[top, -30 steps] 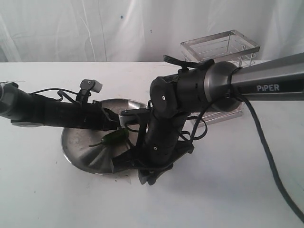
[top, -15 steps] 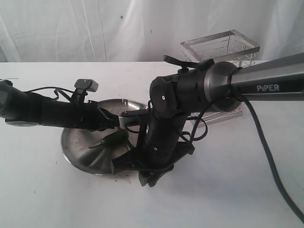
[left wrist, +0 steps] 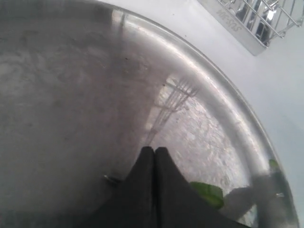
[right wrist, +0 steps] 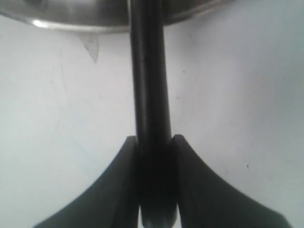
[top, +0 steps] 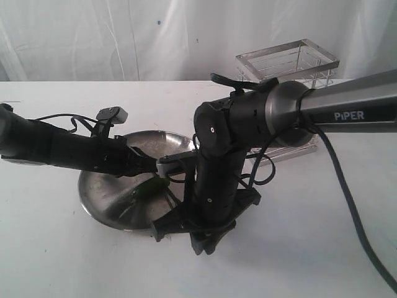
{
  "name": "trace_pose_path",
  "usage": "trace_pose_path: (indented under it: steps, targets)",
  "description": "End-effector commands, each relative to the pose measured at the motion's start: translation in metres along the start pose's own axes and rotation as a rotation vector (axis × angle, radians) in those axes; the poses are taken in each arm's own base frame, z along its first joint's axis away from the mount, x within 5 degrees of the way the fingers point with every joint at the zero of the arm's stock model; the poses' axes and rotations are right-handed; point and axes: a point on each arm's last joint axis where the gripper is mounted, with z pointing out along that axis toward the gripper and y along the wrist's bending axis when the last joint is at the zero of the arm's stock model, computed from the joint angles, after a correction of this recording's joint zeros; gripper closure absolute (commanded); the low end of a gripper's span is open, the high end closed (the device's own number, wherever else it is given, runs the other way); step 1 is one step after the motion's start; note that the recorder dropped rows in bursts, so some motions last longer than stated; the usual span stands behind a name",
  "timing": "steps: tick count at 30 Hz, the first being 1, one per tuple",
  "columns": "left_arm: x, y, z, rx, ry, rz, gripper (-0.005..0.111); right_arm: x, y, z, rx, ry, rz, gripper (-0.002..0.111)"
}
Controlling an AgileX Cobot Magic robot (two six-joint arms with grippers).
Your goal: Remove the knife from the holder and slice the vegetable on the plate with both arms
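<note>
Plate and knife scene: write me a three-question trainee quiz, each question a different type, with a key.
1. True or false: the right gripper has its jaws clamped on the knife handle.
2. Multiple choice: where is the vegetable?
A. In the holder
B. On the plate
C. On the bare table beside the plate
3. Fill in: in the left wrist view, the jaws of the left gripper are ____ together over the plate.

Key: 1 true. 2 B. 3 closed, tips touching, with the green vegetable beside them rather than between them.
</note>
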Motion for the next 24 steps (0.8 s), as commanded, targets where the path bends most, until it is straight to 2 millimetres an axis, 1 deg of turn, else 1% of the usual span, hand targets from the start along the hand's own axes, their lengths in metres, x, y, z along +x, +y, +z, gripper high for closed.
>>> trace_pose_path:
  steps: [1,8,13,15,18,21,24]
  targets:
    - [0.029,-0.001,0.008,0.028,0.152,0.034,0.107,0.007,-0.005,-0.001,0.047,0.076,-0.026,0.108]
    - [0.029,-0.006,0.007,0.089,0.154,0.024,0.107,0.010,-0.005,-0.001,0.053,0.102,-0.026,0.108]
    - [0.026,-0.006,0.007,0.088,0.150,0.020,0.107,0.003,-0.003,-0.004,0.041,0.053,-0.027,0.108]
    - [0.019,-0.007,0.006,0.087,0.131,0.035,0.107,0.000,-0.001,-0.008,0.037,0.038,-0.028,0.108]
    - [-0.001,-0.013,0.000,0.083,0.068,0.055,0.107,-0.004,0.001,-0.014,0.033,0.025,-0.032,0.108]
    - [-0.022,-0.023,-0.013,0.079,0.010,0.105,0.107,-0.009,0.002,-0.019,0.028,0.003,-0.035,0.108]
    - [-0.043,-0.035,-0.034,0.107,-0.079,0.123,0.107,-0.010,0.003,-0.021,0.026,-0.003,-0.036,0.108]
